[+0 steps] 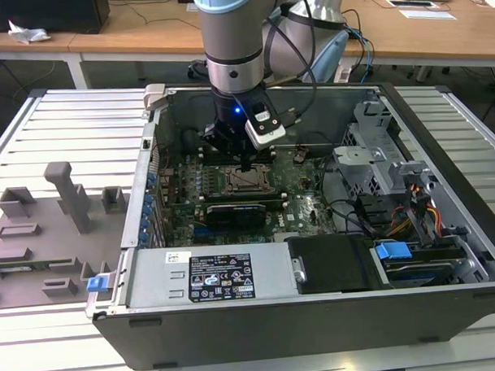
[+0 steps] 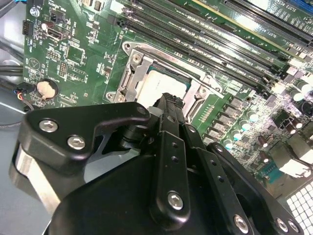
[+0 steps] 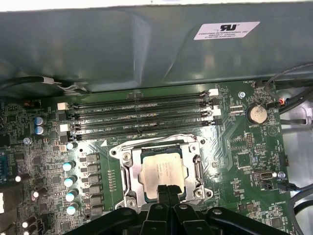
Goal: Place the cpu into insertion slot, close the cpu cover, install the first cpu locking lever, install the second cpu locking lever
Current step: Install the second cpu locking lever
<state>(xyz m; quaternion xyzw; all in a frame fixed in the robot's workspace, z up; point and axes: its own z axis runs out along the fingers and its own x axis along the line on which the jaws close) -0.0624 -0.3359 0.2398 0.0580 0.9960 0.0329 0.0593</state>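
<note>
End effector (image 3: 167,192) status: my fingers are clenched together with nothing between them, tips poised at the near edge of the cpu (image 3: 164,171). That cpu lies flat in the insertion slot (image 3: 128,182) on the green board, with the cpu cover (image 3: 151,145) around it. I judge it light, stiff and fragile underneath, best gripped by opposite edges.

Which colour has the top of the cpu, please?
Pale silver-grey metal; the cpu shows best in the first wrist view, sitting in the insertion slot.
</note>
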